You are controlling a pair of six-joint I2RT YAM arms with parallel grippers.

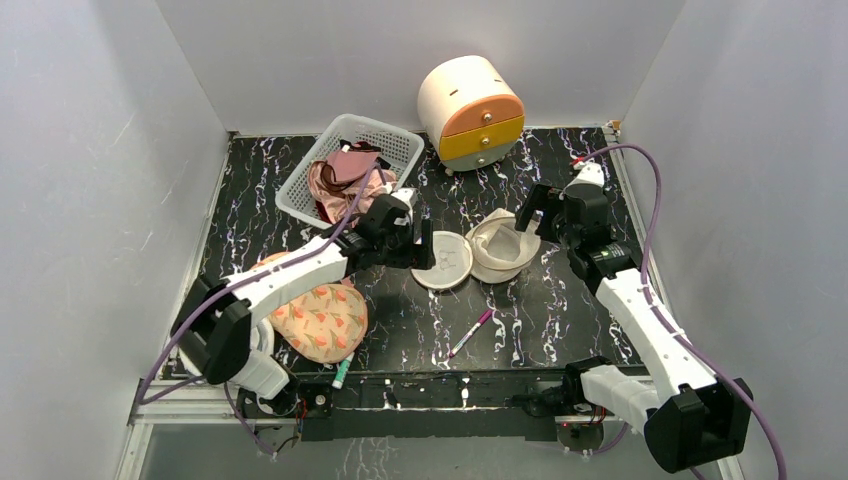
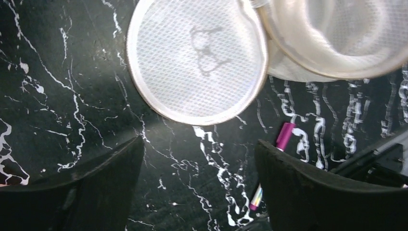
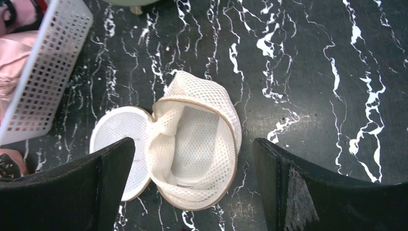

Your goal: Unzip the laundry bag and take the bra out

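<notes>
At the middle of the worktop, the laundry bag [image 1: 503, 250] is lying unzipped, its mesh body gaping open with the mouth tipped up and toward the near edge, and its flat round face [image 2: 197, 62], the one carrying the dark bra outline, is lying flipped out flat on the marbled surface on the left-edge side, joined to the body at the rim. The left gripper [image 2: 199, 159] is hovering at the left edge of that flat face with its fingers spread wide and nothing between them. The right gripper [image 3: 193, 144] is hanging above the open body, also spread and gripping nothing, one finger showing on either side of the bag in the right wrist view. Toward the far left corner, a white lattice basket [image 1: 398, 142] is holding pink cloth [image 1: 335, 175]. At the far edge, a round cream and orange drawer unit [image 1: 470, 108] is standing. By the near left corner, a peach floral padded piece [image 1: 322, 322] is lying partly under the left arm. A pink marker [image 1: 470, 333] is lying between the bag and the near edge.
</notes>
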